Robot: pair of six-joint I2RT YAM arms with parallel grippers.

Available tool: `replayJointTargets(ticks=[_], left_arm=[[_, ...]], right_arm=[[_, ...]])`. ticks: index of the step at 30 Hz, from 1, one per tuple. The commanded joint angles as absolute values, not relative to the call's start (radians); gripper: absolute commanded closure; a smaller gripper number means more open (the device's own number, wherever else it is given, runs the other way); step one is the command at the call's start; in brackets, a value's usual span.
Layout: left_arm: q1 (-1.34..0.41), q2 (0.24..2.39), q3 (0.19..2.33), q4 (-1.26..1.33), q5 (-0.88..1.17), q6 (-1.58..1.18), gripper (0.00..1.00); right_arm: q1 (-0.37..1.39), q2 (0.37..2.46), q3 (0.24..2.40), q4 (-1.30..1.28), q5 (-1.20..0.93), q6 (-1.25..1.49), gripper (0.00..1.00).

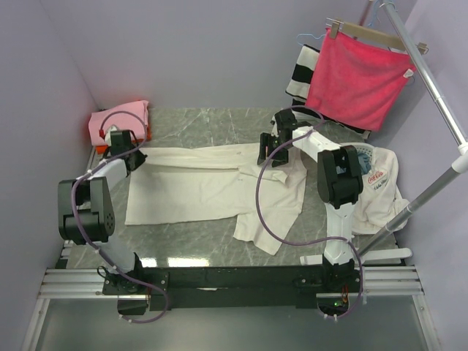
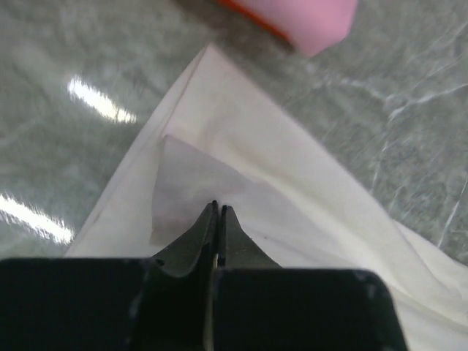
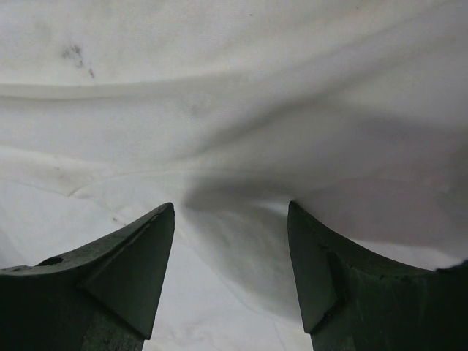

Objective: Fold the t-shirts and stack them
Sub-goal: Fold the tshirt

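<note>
Cream t-shirt (image 1: 197,183) lies spread lengthwise across the grey marbled desk (image 1: 212,121), mostly flat on the left. On the right it is rumpled, with a sleeve trailing toward the near edge.

At the shirt's far left corner sits the left hand (image 2: 218,208), its fingers pressed together with no gap. The tips rest at the cloth just behind a raised triangular flap. Whether any fabric is caught between them cannot be told.

Just beyond that corner, at the far left of the desk, lies a folded pink t-shirt (image 1: 117,121). An orange-red t-shirt (image 2: 248,13) shows as a thin edge under it.

Above the rumpled right part of the cream shirt is the right hand (image 3: 231,208). Its fingers (image 3: 139,270) stand well apart over creased fabric and hold nothing.

To the right, under that arm, lies a white garment with red lettering (image 1: 380,183). Behind it a bright red cloth (image 1: 358,77) hangs from a wooden hanger (image 1: 369,31) on a metal rack (image 1: 431,80). A black-and-white striped cloth (image 1: 301,73) is just left of the red one.
</note>
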State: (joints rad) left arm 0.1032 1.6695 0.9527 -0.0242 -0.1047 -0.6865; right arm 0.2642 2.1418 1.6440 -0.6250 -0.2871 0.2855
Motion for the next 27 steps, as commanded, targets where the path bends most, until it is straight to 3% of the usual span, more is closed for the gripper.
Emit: replayJointTargets(ticks=[1, 5, 6, 8, 10, 14, 16, 24, 27], left_arm=[[0.104, 1.709, 1.083, -0.133, -0.176, -0.519, 0.96], [0.104, 1.767, 1.167, -0.238, -0.205, -0.460, 0.87], [0.103, 1.791, 1.180, -0.280, -0.212, -0.451, 0.82], [0.101, 1.809, 1.199, -0.328, -0.233, -0.454, 0.63], [0.092, 1.816, 1.200, -0.356, -0.245, -0.453, 0.53], [0.087, 1.770, 1.157, -0.379, -0.317, -0.480, 0.44], [0.087, 1.724, 1.138, -0.370, -0.343, -0.497, 0.33], [0.090, 1.620, 1.146, -0.287, -0.238, -0.517, 0.18], [0.089, 1.655, 1.187, -0.264, -0.148, -0.528, 0.18]], right_arm=[[0.272, 2.146, 1.681, -0.637, -0.272, 0.276, 0.30], [0.270, 2.145, 1.681, -0.638, -0.265, 0.275, 0.30], [0.271, 2.145, 1.683, -0.640, -0.264, 0.273, 0.30], [0.272, 2.140, 1.684, -0.641, -0.264, 0.273, 0.30], [0.272, 2.140, 1.684, -0.643, -0.259, 0.273, 0.30], [0.272, 2.134, 1.687, -0.652, -0.241, 0.273, 0.30], [0.272, 2.114, 1.684, -0.652, -0.213, 0.278, 0.30], [0.268, 1.981, 1.614, -0.575, -0.114, 0.304, 0.26], [0.267, 1.979, 1.618, -0.583, -0.115, 0.305, 0.25]])
